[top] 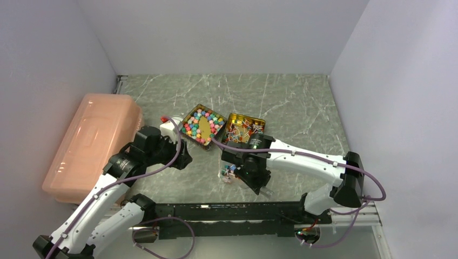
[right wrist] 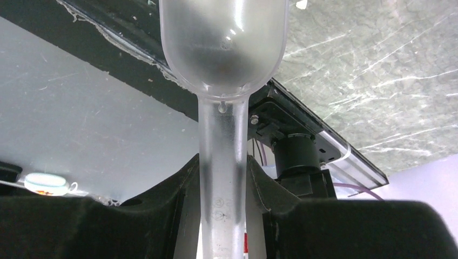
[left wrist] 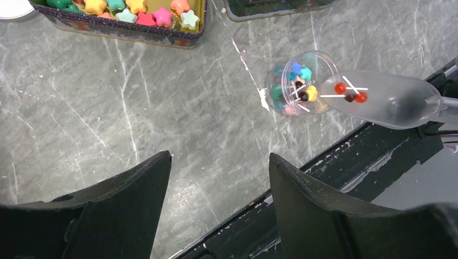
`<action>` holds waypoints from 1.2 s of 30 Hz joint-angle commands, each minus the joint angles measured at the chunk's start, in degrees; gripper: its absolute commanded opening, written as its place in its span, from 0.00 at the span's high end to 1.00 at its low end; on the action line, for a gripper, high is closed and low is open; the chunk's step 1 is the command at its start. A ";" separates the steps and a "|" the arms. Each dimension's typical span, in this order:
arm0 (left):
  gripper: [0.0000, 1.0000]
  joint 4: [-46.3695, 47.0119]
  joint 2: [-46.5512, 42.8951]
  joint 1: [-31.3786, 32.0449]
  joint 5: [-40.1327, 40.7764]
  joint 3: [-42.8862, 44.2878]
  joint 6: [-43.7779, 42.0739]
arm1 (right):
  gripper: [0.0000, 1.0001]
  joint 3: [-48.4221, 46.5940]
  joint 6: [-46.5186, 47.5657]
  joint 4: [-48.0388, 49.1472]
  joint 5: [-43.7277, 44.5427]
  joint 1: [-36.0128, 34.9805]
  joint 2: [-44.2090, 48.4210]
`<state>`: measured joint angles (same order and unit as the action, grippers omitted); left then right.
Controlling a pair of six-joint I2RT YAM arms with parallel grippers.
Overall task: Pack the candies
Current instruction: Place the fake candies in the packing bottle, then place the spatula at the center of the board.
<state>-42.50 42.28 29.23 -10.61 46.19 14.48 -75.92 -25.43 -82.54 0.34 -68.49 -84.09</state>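
A small clear jar (left wrist: 300, 81) stands on the marble table and holds coloured candies (left wrist: 302, 89). Just right of it is a clear plastic scoop (left wrist: 389, 100), its front edge at the jar's rim, with three small red and dark pieces (left wrist: 348, 94) in its bowl. My right gripper (right wrist: 222, 175) is shut on the scoop's handle (right wrist: 222, 156). From above, the right gripper (top: 243, 174) sits beside the jar (top: 227, 174). My left gripper (left wrist: 219, 164) is open and empty over bare table, left of the jar. A gold tin (top: 188, 116) holds star-shaped candies (top: 202, 125).
A second gold tin (top: 233, 116) with small lollipops stands right of the first. A white lid (top: 168, 129) lies by the left arm. A large pink plastic box (top: 92, 143) fills the left side. The black base rail (top: 232, 213) runs along the near edge.
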 commanded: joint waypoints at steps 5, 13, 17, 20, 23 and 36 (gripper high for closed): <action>0.27 1.10 -1.16 0.21 0.67 0.04 0.46 | 1.00 -3.27 3.82 -3.55 -5.91 2.61 -0.28; 0.27 1.15 -1.09 0.20 0.47 0.04 0.40 | 1.00 -4.72 5.44 -3.63 -9.07 4.78 0.14; 0.27 1.10 -1.03 0.20 0.59 0.04 0.46 | 1.00 -4.96 5.65 -3.66 -8.37 6.51 1.34; 0.27 1.10 -0.73 0.18 0.59 0.12 0.50 | 1.00 -5.98 5.36 -3.50 -7.03 7.66 2.42; 0.27 1.10 -0.72 0.20 0.51 0.12 0.48 | 1.00 -6.34 5.02 -3.42 -5.13 9.36 4.18; 0.27 1.02 0.23 0.12 0.71 0.25 0.38 | 1.00 -1.92 -0.32 4.73 11.27 19.68 13.49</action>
<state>-42.52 42.26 29.23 -10.59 46.17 14.48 -79.24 -23.20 -82.17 3.60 -51.20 -74.00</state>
